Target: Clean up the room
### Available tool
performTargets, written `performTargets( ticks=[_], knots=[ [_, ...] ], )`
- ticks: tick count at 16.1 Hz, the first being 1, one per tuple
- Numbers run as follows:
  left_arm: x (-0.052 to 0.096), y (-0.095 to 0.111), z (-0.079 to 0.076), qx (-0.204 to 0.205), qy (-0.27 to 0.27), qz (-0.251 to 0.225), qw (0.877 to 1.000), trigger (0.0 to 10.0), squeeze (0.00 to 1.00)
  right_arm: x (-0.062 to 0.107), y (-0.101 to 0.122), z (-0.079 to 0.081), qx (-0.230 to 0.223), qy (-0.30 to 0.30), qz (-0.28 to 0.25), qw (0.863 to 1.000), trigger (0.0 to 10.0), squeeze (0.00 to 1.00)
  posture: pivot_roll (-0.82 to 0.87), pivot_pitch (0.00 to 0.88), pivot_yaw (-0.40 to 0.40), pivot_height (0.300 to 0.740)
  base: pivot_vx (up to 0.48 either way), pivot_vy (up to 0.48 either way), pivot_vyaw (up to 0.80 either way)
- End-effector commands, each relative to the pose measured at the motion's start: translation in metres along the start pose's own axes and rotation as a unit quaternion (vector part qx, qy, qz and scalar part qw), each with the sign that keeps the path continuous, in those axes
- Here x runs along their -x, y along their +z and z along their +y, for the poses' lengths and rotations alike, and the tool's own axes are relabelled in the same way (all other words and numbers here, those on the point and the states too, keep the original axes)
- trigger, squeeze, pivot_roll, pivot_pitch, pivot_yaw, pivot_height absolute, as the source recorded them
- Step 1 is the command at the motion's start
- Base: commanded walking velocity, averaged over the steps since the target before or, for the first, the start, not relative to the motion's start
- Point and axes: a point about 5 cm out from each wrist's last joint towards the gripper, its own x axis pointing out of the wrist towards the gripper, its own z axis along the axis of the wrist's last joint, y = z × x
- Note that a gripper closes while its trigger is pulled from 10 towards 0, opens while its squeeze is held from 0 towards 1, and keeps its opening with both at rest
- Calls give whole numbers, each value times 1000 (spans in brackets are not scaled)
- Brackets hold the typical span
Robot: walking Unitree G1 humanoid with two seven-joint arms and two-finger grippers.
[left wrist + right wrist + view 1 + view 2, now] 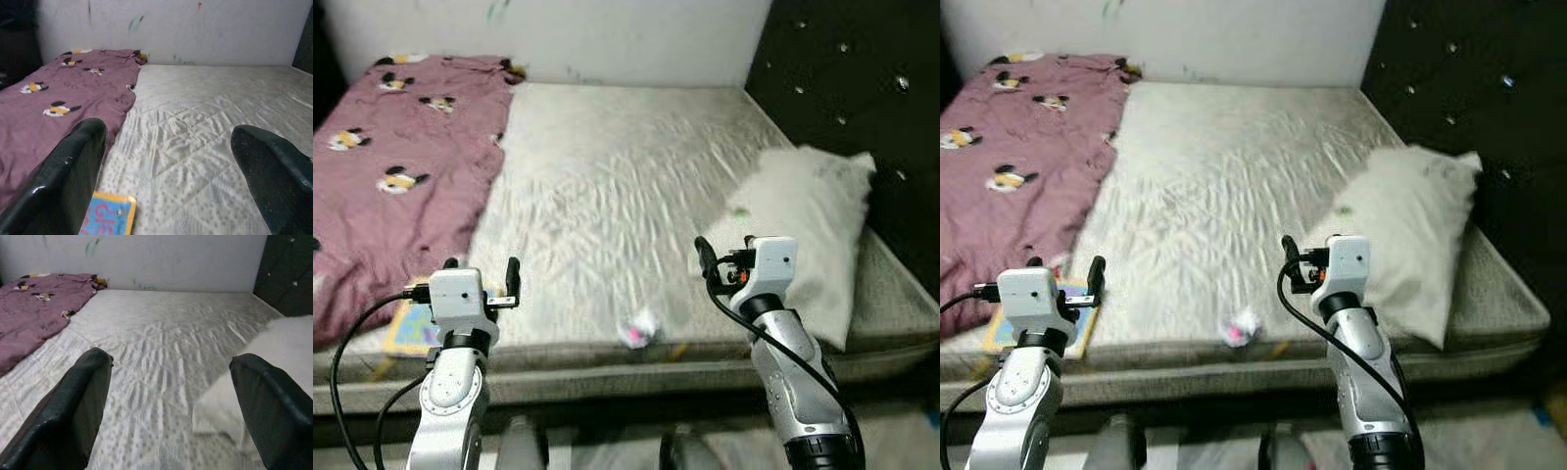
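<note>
A bare white mattress (607, 176) lies before me. A maroon blanket (391, 166) with cartoon-mouse prints covers its left side. A white pillow (808, 220) rests at the right. A small crumpled pink-and-white wrapper (638, 330) lies near the front edge, between my arms. A colourful flat book (409, 329) sits at the front left corner, just under my left gripper (481, 269), which is open and holds nothing. My right gripper (732, 258) hovers over the front right of the mattress, beside the pillow, open and holding nothing too.
A black tufted headboard (862, 88) runs along the right side of the bed. A white wall (607, 34) with a few marks closes the far end. The mattress edge (636, 357) is right in front of me.
</note>
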Motion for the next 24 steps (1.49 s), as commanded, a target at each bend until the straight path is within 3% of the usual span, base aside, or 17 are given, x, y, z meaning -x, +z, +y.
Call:
performTargets(
  ticks=[1, 6, 20, 24],
  knots=[
    [-1, -3, -1, -1, 1, 8, 1000, 10000, 0, 0, 1, -2, -1, 0, -1, 1000, 10000, 0, -33, 57, -49, 582, 0, 0, 0],
    [-2, -5, 3, -2, 27, 9, 1000, 10000, 0, 0, 0, -1, 4, 9, -2, 1000, 10000, 0, -34, 53, -52, 567, 0, 0, 0],
    [-1, 0, 2, 18, 6, -1, 1000, 10000, 0, -4, 4, 9, 17, 54, -13, 998, 10000, 0, -37, 94, -54, 567, 52, 0, 65],
    [-3, 0, -1, 21, -1, 3, 1000, 10000, 0, -5, 5, 11, 22, 62, -17, 998, 10000, 0, -39, 97, -55, 567, 0, 0, 641]
  ],
)
